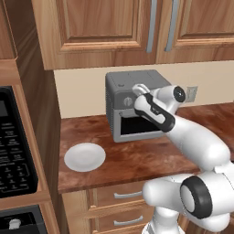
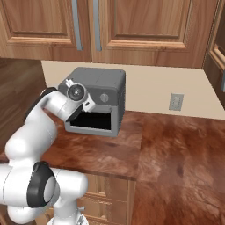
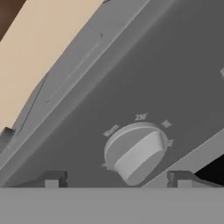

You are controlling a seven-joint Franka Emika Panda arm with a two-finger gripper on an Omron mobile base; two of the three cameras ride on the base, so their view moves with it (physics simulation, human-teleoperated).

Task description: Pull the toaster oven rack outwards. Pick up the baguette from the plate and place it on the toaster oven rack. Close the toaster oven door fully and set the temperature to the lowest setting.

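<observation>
1. Clearly, the work has reached its last step: the gripper (image 3: 116,178) sits right at the front panel of the toaster oven (image 1: 131,82), with a round temperature knob (image 3: 136,151) between its two spread fingertips (image 3: 52,178).
2. The claw is wide, its tips standing either side of the knob without pressing it, as far as the hand view shows.
3. The plate (image 1: 85,156) lies bare on the counter (image 1: 137,157), left of the oven, so the baguette is judged to be already inside; the dark cavity hides it and the rack.
4. Whether the toaster oven door (image 1: 137,132) is fully shut cannot be told: the left base view suggests a framed panel, the right base view a dark opening.
5. What remains is closing on the knob and turning it toward the "Warm" end of its scale.
</observation>
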